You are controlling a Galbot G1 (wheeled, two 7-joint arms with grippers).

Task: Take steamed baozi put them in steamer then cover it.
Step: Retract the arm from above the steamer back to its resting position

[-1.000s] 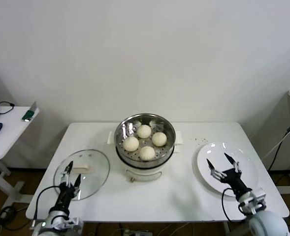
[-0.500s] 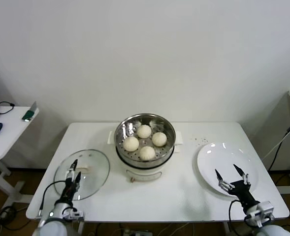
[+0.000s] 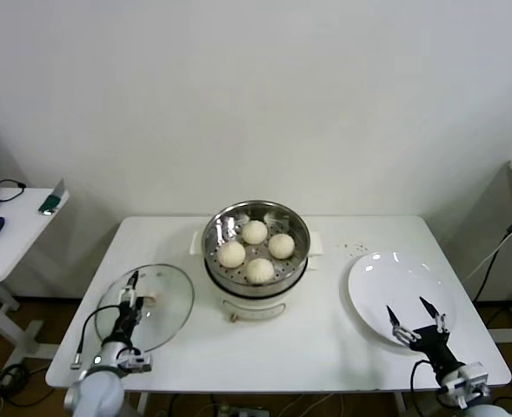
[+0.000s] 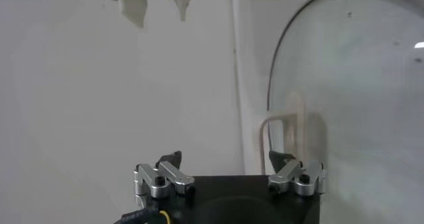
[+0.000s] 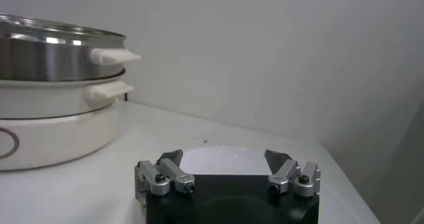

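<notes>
**Four buns in the steamer, lid off on the table**

The left gripper [image 3: 132, 291] sits low at the near left of the white table [image 3: 325, 339], its two dark fingers spread wide and holding nothing. It hovers over the middle of the cover [image 3: 147, 306], the clear glass lid lying flat on the tabletop; in the left wrist view the lid's cream handle [image 4: 281, 129] shows just ahead of the fingertips, and I can't tell whether they touch the glass.

The right gripper [image 3: 415, 318] is at the near right corner, fingers just as wide apart and empty, poised over the near rim of the flat white plate [image 3: 386, 274].

Between the two, toward the back of the table, stands the steamer [image 3: 256, 239], a shiny steel basket on its white pot base [image 5: 46, 136], uncovered. Inside lie the steamed baozi [image 3: 256, 250], all four clustered close together on the perforated floor.

Off to the left is a small side table [image 3: 12, 234] with a few bits on it.
</notes>
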